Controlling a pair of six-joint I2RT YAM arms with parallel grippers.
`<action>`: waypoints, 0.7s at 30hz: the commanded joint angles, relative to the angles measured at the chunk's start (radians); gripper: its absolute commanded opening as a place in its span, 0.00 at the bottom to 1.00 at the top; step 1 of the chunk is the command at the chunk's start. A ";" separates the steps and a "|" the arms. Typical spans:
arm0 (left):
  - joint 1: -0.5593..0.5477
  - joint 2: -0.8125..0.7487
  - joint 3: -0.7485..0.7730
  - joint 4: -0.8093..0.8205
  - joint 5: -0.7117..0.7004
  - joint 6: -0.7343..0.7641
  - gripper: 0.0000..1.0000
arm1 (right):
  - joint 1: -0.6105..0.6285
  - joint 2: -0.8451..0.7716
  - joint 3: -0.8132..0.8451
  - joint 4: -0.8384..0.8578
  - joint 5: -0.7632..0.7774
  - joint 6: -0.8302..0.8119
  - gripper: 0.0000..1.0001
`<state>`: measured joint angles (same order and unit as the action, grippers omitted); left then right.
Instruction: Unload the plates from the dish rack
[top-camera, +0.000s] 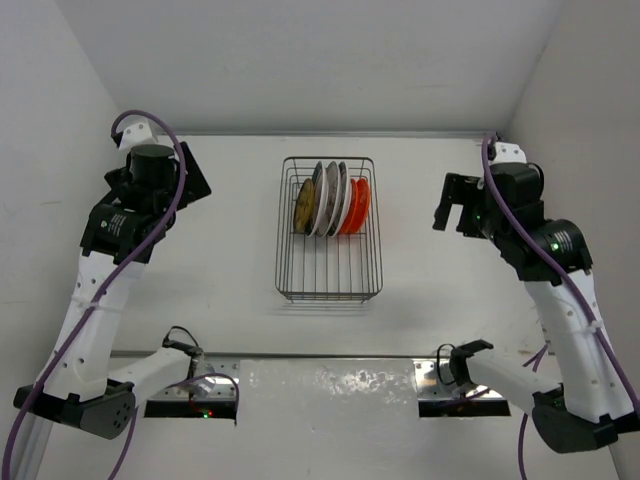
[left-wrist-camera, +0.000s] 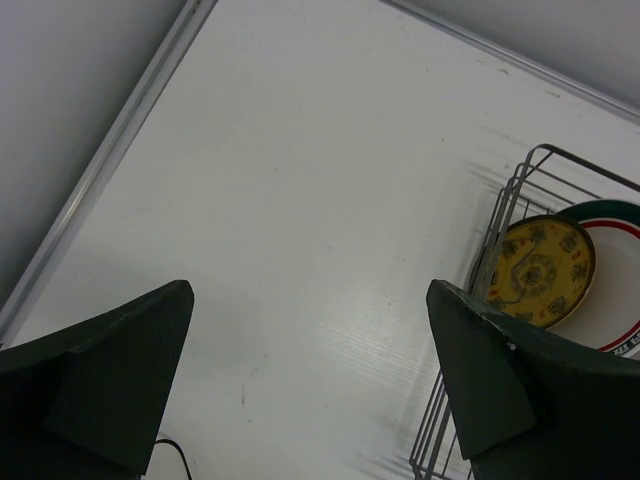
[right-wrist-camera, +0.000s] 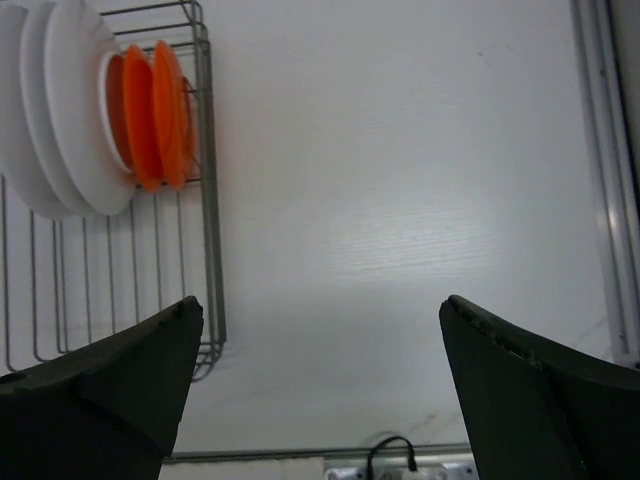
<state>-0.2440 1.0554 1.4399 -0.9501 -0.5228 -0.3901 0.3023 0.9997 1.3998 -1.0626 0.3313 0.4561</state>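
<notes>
The dark wire dish rack (top-camera: 330, 285) stands in the middle of the table. Several plates stand upright in its far half: a yellowish-brown one (top-camera: 305, 205) on the left, white ones (top-camera: 330, 198) in the middle, orange-red ones (top-camera: 360, 204) on the right. My left gripper (top-camera: 197, 178) is open and empty, raised to the left of the rack. Its view shows the yellow patterned plate (left-wrist-camera: 540, 270) and the rack's corner (left-wrist-camera: 505, 210). My right gripper (top-camera: 452, 212) is open and empty, raised to the right of the rack. Its view shows the orange plates (right-wrist-camera: 155, 115), white plates (right-wrist-camera: 60, 110) and the rack's side (right-wrist-camera: 212, 230).
White walls close the table in at the back and both sides. A metal rail (top-camera: 330, 380) and the arm bases run along the near edge. The table's side edge strip shows in the left wrist view (left-wrist-camera: 110, 150) and in the right wrist view (right-wrist-camera: 605, 170).
</notes>
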 joint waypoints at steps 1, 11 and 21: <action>-0.011 -0.014 0.027 0.036 0.010 -0.003 1.00 | -0.002 0.072 -0.038 0.195 -0.115 0.010 0.99; -0.011 -0.006 0.031 -0.013 0.001 -0.033 1.00 | 0.090 0.630 0.258 0.205 0.014 0.058 0.99; -0.009 -0.023 -0.022 -0.056 -0.019 -0.026 1.00 | 0.167 0.895 0.427 0.203 0.104 0.056 0.69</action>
<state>-0.2440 1.0534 1.4322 -0.9924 -0.5182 -0.4160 0.4667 1.9095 1.8038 -0.8928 0.3897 0.4992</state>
